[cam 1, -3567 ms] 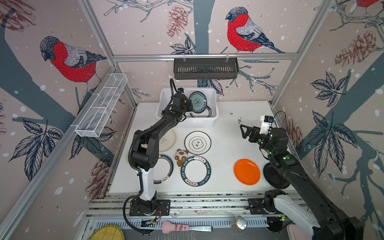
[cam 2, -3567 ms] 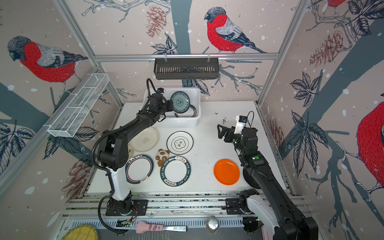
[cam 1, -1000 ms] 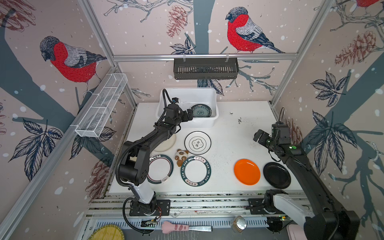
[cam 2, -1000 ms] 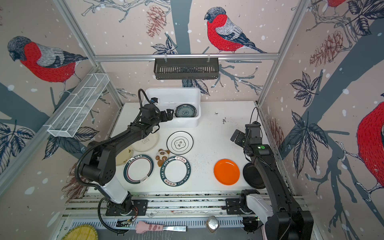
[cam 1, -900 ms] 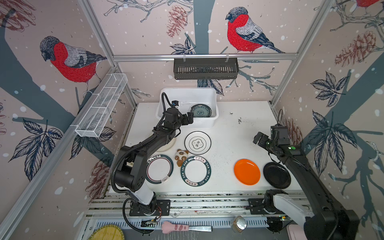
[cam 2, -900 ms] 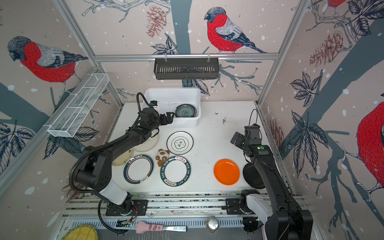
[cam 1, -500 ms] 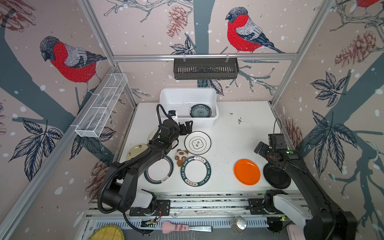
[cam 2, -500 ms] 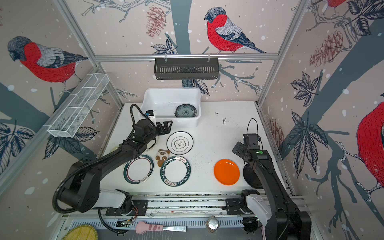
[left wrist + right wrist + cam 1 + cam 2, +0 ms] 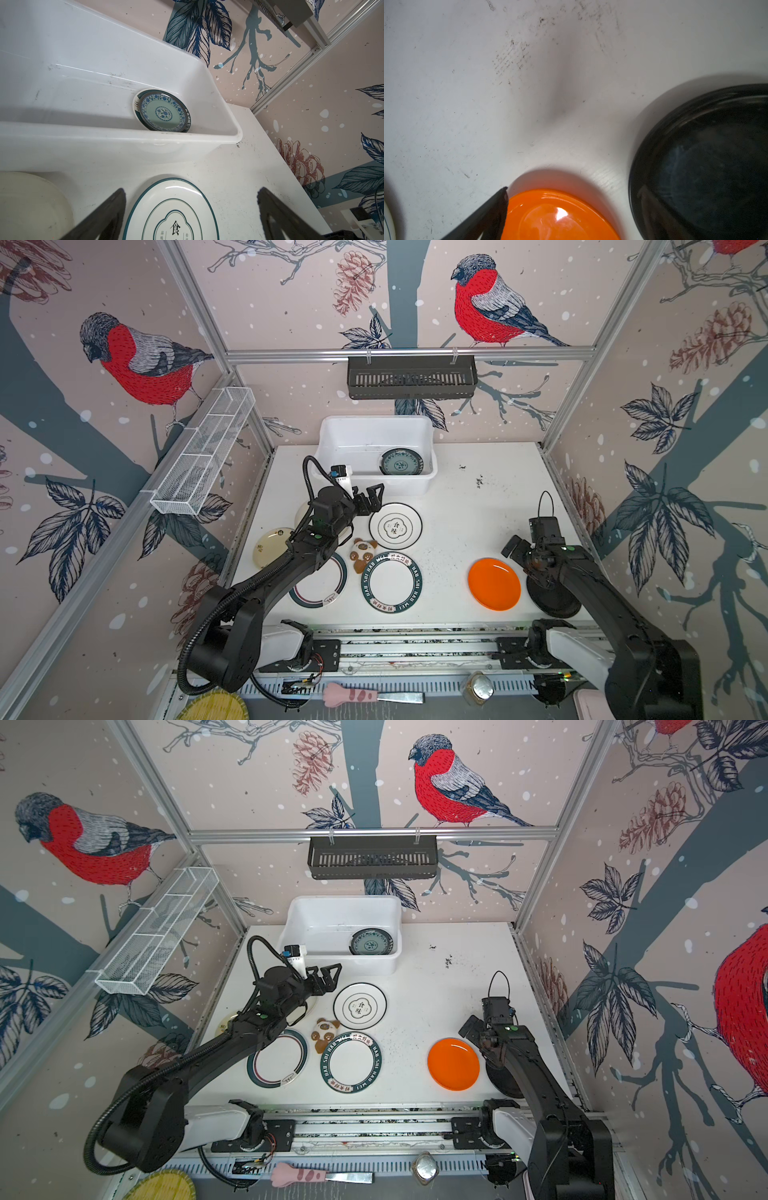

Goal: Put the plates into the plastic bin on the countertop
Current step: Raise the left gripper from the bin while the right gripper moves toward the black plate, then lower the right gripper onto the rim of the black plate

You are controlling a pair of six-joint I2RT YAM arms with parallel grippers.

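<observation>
Currently 2 plates [image 9: 163, 114] in bin [image 9: 83, 145].

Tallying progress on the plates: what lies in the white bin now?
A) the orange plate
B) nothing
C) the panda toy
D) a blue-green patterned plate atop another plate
D: the blue-green patterned plate rests on a white plate inside the plastic bin; the orange plate is out on the countertop.

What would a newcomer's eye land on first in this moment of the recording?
The big red-breasted birds on the wallpaper around the cell grab attention first. On the white countertop, the bright orange plate toward the front right is the strongest spot of colour. At the back, the white plastic bin holds a blue-green patterned plate.
</observation>
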